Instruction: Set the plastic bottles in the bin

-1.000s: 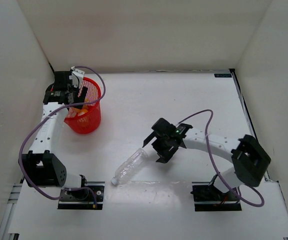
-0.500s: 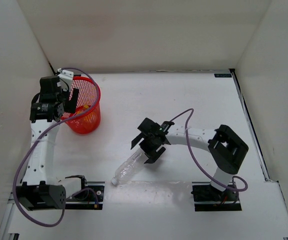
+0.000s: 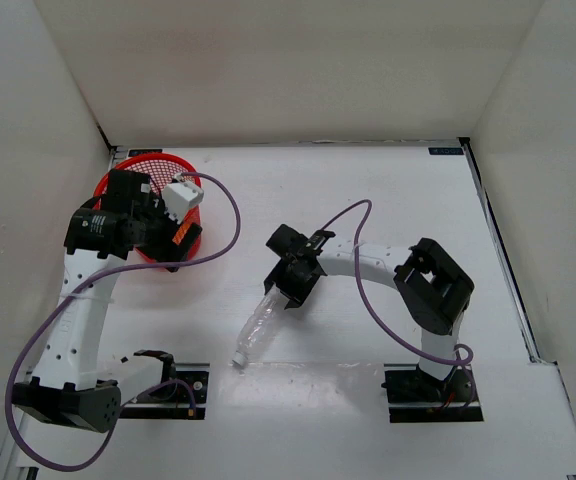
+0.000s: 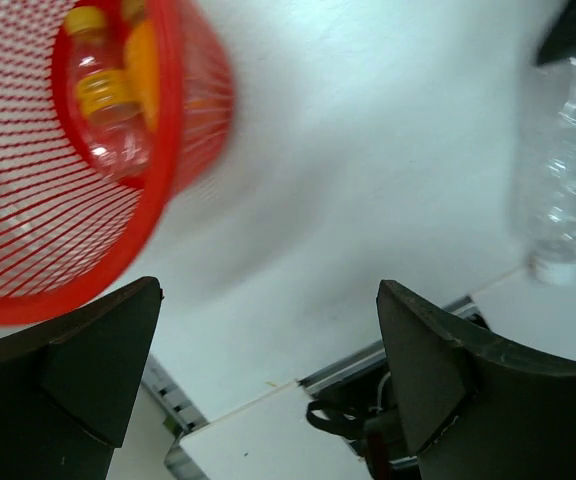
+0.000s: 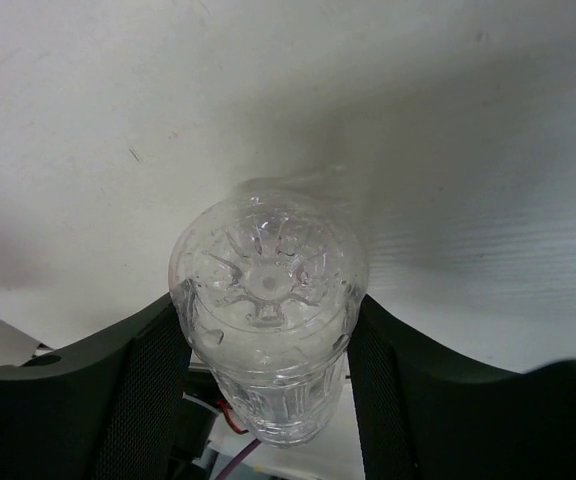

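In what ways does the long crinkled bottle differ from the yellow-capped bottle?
The long crinkled bottle is outside the bin, gripped at its base by the right gripper; the yellow-capped bottle lies inside the bin. The crinkled one bears no label; the other has a yellow one. Both are clear plastic.

Setting: robot test lab, enclosed work cell.
Enclosure: plain white panels (image 3: 288, 70) box in a white tabletop (image 3: 388, 190).
Equipment: left arm (image 3: 73, 310) and right arm (image 3: 368, 262) mounted at the near edge, with a loose purple cable (image 3: 238, 215).
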`<act>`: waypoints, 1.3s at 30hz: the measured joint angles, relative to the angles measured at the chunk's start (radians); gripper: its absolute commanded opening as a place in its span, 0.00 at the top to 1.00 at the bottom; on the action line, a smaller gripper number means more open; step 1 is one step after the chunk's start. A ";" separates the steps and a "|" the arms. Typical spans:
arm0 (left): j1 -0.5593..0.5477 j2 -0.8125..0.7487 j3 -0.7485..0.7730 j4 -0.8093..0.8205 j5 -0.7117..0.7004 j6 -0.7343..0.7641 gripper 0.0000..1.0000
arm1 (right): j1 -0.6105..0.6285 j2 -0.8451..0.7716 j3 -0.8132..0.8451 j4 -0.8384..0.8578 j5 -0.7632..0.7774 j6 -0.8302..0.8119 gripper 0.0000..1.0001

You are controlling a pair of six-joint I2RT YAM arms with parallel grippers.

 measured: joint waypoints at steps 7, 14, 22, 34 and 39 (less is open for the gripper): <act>-0.082 0.041 -0.004 -0.035 0.147 -0.026 0.00 | -0.057 -0.021 -0.008 0.093 0.010 -0.261 0.98; -0.143 0.107 -0.008 -0.040 0.288 -0.043 0.00 | -0.168 -0.218 -0.129 0.410 -0.071 -0.504 1.00; -0.181 0.210 0.044 -0.053 0.365 -0.054 0.00 | -0.227 -0.283 -0.147 0.718 -0.176 -0.525 1.00; -0.187 0.228 0.149 -0.020 0.400 -0.090 0.00 | -0.208 -0.335 -0.147 0.930 -0.175 -0.353 1.00; -0.187 0.235 0.134 -0.003 0.408 -0.098 0.00 | -0.187 -0.335 -0.147 0.977 -0.180 -0.283 1.00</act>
